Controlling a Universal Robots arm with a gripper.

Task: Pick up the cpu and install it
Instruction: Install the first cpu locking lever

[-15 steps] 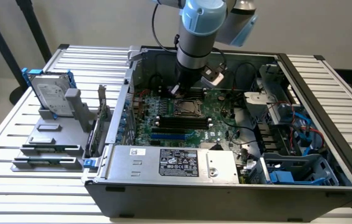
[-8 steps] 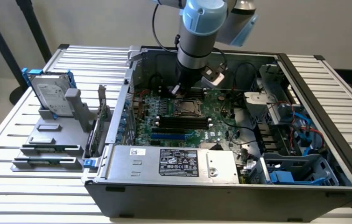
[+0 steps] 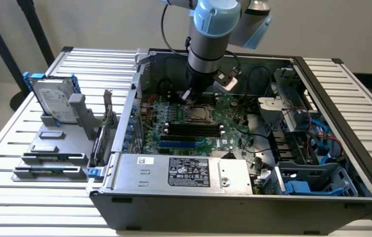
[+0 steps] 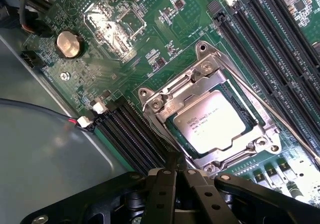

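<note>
The end effector (image 4: 175,165) is clenched, its fingers pressed together with nothing between them. It hangs low inside the open computer case (image 3: 239,213), just above the green circuit board (image 4: 165,29). The chip (image 4: 215,126) lies flat in its socket (image 4: 170,97) on that board, silvery top up, with a metal frame around its edges. The closed fingertips sit just beside one corner of the socket, apart from the chip. Black memory slots (image 4: 132,134) run along two sides of the socket, and a coin battery (image 4: 68,44) sits farther off. On the worktop (image 3: 15,197), at the exterior view's left, a hard drive (image 3: 53,101) stands upright in a blue bracket, well apart from the case.
</note>
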